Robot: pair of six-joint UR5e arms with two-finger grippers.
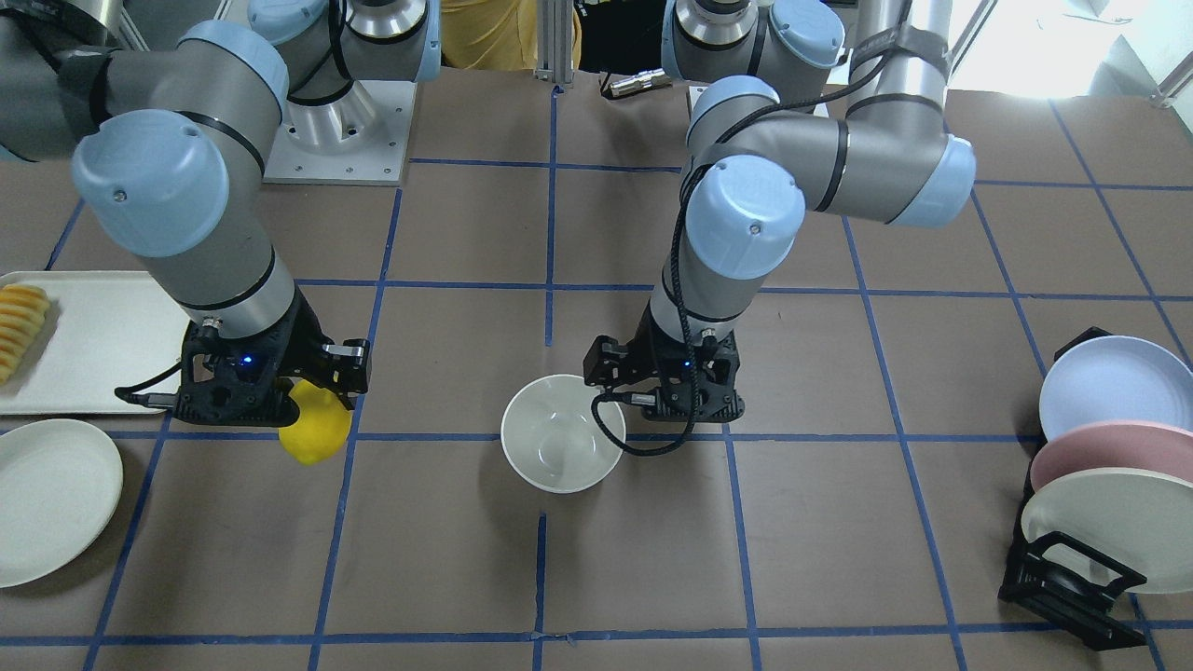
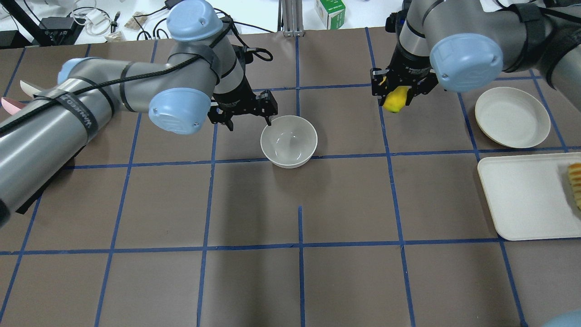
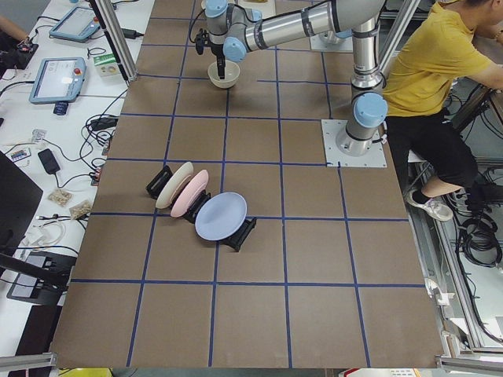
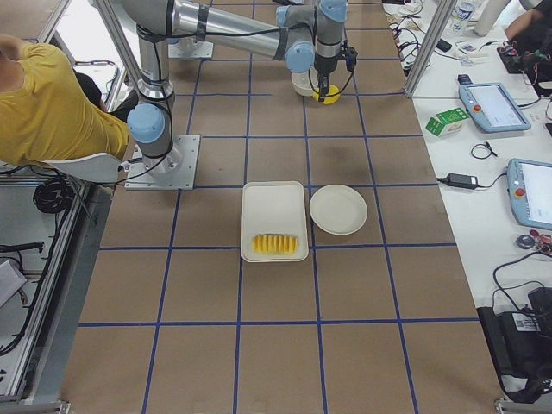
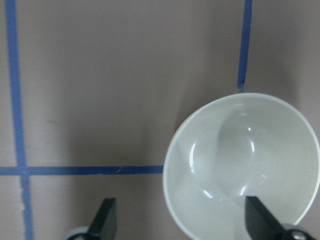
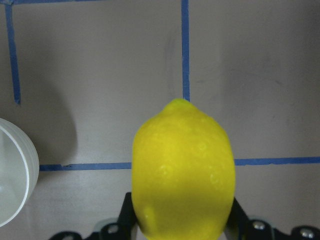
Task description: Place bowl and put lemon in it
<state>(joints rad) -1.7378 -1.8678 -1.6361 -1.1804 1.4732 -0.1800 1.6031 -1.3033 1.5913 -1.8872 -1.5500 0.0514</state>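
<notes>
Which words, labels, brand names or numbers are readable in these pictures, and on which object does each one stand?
No text can be read with certainty.
White letters on the black strap of the left arm: too blurred to read.
Print on the green carton: too small to read.
Display of the pendant screen: too small to read.
The bowl and the lemon show no text.

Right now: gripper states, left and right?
Left gripper: open, gripping nothing, by the rim of the bowl.
Right gripper: closed, holding the lemon.
</notes>
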